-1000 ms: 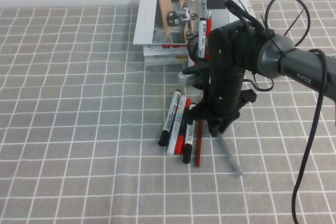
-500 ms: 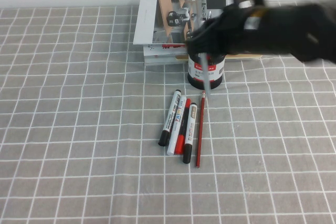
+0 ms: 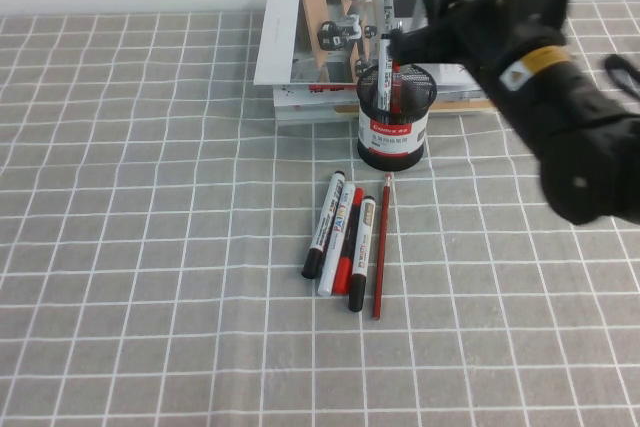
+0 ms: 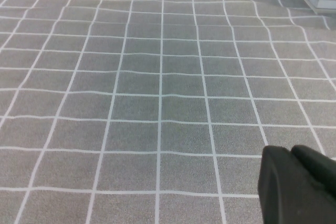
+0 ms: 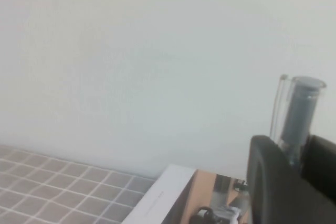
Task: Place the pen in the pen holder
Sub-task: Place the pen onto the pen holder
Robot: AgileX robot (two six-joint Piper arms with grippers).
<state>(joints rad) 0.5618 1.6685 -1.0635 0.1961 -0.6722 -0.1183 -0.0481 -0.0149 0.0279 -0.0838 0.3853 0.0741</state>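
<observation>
One second ago the right end effector [image 3: 402, 43] was low over the desk [image 3: 150, 247], at about 3 o'clock of the loose markers [image 3: 338, 237], with the pen under it. Half a second ago it was already raised and the pen hung in front of the pen holder [image 3: 392, 127]. Now it is above the rim of the pen holder, on its 12 o'clock side, and the arm reaches in from 3 o'clock.

In the right wrist view, the right end effector [image 5: 295, 153] is closed on the pen [image 5: 298, 111], and the capped upper end of the pen stands out between the two black fingers [image 5: 268, 182]. In the high view I cannot separate the lower end of the pen from the white marker and the red one which already stand in the cup, so I cannot say if the tip is inside.

I judge that the carrying is almost finished; what remains is to lower the pen into the cup and let it go.

The red pencil [image 3: 381, 247] and the markers lie at 6 o'clock of the pen holder, as before. The stack of books [image 3: 300, 47] is just behind it.

The left end effector [image 4: 296, 182] is out of the high view and hangs low over bare desk; it is closed.
</observation>
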